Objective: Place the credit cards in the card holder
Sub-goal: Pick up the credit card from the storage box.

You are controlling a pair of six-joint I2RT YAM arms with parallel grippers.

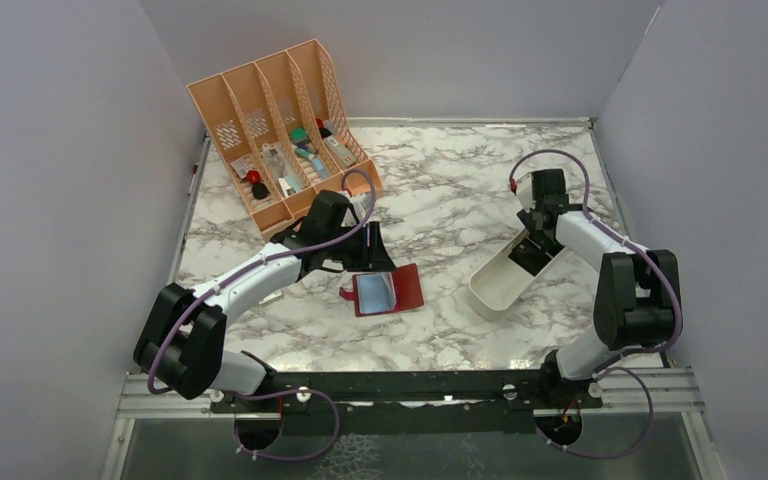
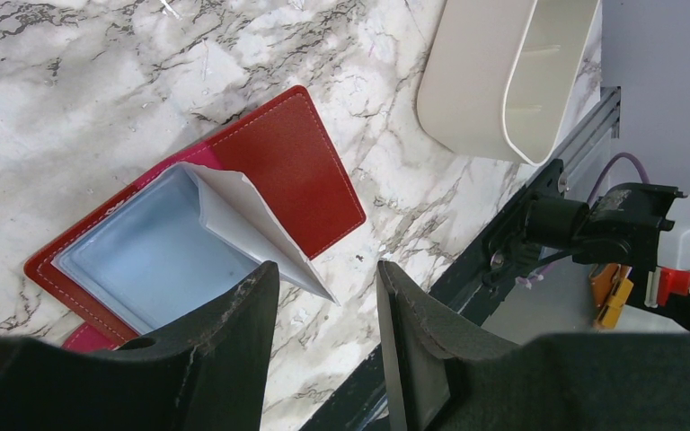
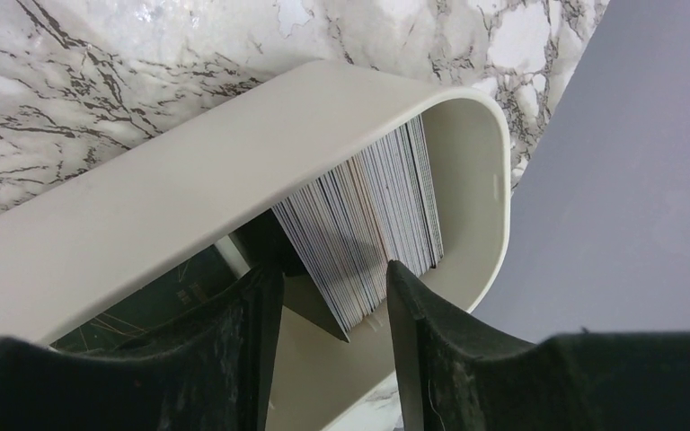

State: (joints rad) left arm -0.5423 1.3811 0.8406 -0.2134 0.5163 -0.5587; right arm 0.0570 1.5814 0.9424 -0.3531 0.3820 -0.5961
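Noted: right gripper (image 3: 328, 350) released at tightly packed credit cards (image 3: 368, 215) in white tray (image 3: 189, 180); I may pinch several together. Also left gripper (image 2: 328, 341) released over card holder (image 2: 287, 171).

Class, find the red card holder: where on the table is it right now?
In the top view the card holder lies open near the middle of the table, right beside the left hand, with the white tray to its right.

A peach plastic slotted organizer (image 1: 228, 130) holding small items stands far left on the white grey-veined marble table (image 1: 440, 190); a white oblong plastic tray (image 1: 490, 290) lies right.
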